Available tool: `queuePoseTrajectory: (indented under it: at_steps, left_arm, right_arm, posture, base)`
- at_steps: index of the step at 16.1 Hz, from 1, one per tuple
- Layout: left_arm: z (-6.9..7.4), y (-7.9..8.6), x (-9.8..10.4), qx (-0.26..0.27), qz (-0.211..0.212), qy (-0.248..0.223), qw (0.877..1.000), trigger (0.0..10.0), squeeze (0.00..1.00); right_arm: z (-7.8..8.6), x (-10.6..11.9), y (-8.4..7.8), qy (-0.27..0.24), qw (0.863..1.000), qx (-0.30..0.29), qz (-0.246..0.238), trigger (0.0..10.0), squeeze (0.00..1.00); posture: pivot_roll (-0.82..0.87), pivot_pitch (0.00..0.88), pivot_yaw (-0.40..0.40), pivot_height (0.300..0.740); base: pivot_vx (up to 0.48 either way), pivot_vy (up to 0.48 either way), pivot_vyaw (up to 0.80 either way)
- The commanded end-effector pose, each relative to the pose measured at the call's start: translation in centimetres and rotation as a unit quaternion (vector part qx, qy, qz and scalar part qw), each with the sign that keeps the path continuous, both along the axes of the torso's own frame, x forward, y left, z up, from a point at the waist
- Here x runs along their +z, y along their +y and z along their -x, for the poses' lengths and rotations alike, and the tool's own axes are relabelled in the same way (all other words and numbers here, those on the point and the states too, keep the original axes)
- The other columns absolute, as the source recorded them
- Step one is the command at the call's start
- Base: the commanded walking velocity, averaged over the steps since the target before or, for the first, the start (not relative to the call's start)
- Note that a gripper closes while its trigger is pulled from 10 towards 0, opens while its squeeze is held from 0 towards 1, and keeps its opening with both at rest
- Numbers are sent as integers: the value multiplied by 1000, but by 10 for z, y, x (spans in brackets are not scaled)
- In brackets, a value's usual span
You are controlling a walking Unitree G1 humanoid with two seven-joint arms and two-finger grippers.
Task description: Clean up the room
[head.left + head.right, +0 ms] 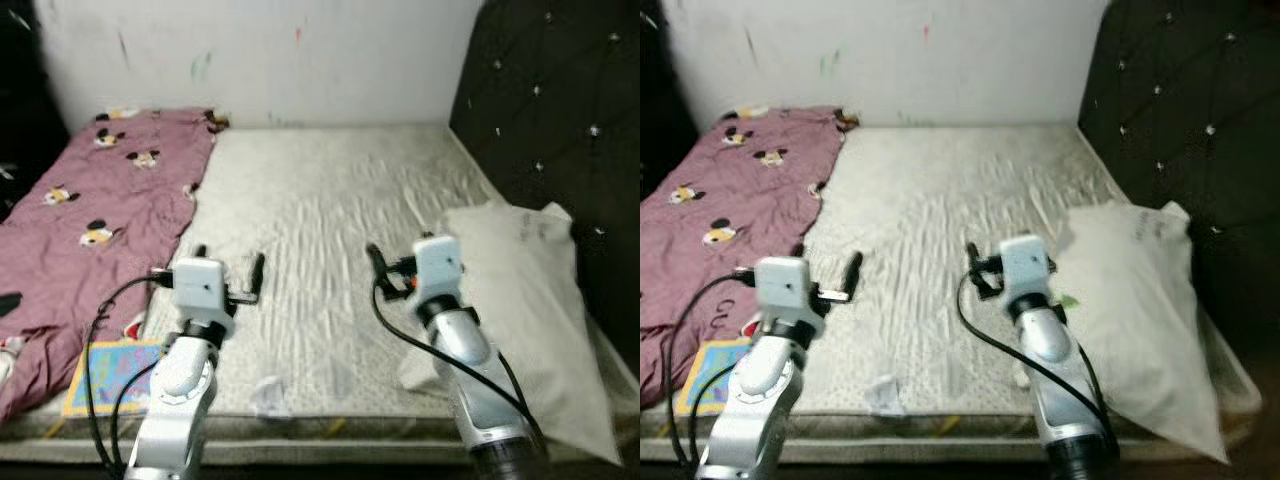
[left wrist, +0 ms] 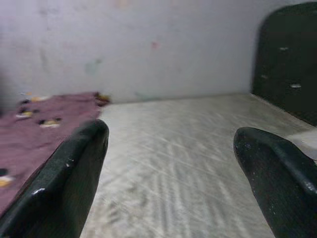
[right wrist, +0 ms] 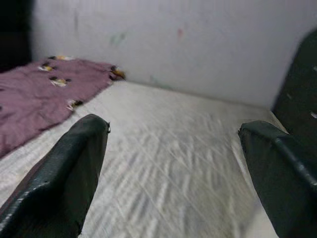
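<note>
Both hands (image 1: 228,262) (image 1: 392,265) gape, empty, over mattress (image 1: 320,200); pillow (image 1: 530,300) right; blanket (image 1: 90,210) left.

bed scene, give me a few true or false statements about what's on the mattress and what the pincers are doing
1. The white pillow lies on the robot's right side of the mattress, beside the dark headboard. True.
2. The pink blanket covers the whole mattress. False: it lies along the left side, and the middle is bare.
3. The left pincer is shut on the blanket. False: its fingers are spread apart, with nothing between them.
4. The right pincer is open above the mattress. True.
5. A colourful book lies near the mattress's front left corner. True.
6. The crumpled paper sits on the pillow. False: it lies on the mattress near the front edge.
</note>
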State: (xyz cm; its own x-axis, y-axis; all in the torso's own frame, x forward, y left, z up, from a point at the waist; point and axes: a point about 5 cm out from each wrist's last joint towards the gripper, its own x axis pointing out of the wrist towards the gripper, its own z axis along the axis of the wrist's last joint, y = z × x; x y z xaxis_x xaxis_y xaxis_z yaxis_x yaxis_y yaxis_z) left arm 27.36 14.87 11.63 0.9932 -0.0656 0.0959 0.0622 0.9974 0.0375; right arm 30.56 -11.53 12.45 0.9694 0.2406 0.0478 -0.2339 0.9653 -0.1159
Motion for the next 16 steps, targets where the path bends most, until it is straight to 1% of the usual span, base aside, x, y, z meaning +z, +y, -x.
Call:
queuePoseTrajectory:
  at_steps: [1, 2, 9, 11, 14, 16]
  left_arm:
    - [-1, 5, -1, 22, -9, -2, 1000, 10000, 0]
    - [-2, 4, -2, 23, -6, 4, 1000, 10000, 0]
    - [-3, 3, -4, 24, 7, 12, 1000, 10000, 0]
    - [-2, 3, -4, 20, 8, 12, 1000, 10000, 0]
    - [-2, 3, -5, 17, 12, 16, 1000, 10000, 0]
    - [-3, 4, -5, 22, 7, 17, 1000, 10000, 0]
  right_arm:
    - [0, 4, 6, -7, 1000, 11, -1, 10000, 0]
    - [0, 4, 5, -8, 1000, 11, -1, 10000, 0]
    - [0, 1, 4, 1, 1000, 7, -5, 10000, 0]
    - [0, 0, 4, 2, 1000, 7, -3, 10000, 0]
    - [-1, 0, 4, 2, 1000, 7, 0, 10000, 0]
    - [-3, -1, 2, 2, 1000, 0, 7, 10000, 0]
  posture:
    - [-53, 0, -11, 740]
    - [-53, 0, -11, 740]
    - [-54, 0, -11, 740]
    - [-52, 0, -11, 740]
    - [-50, 0, -10, 740]
    - [-47, 0, -11, 740]
  base:
    - [0, 0, 0]
    - [0, 0, 0]
    - [0, 0, 0]
    - [0, 328, 0]
    - [0, 480, 0]
    - [0, 480, 0]
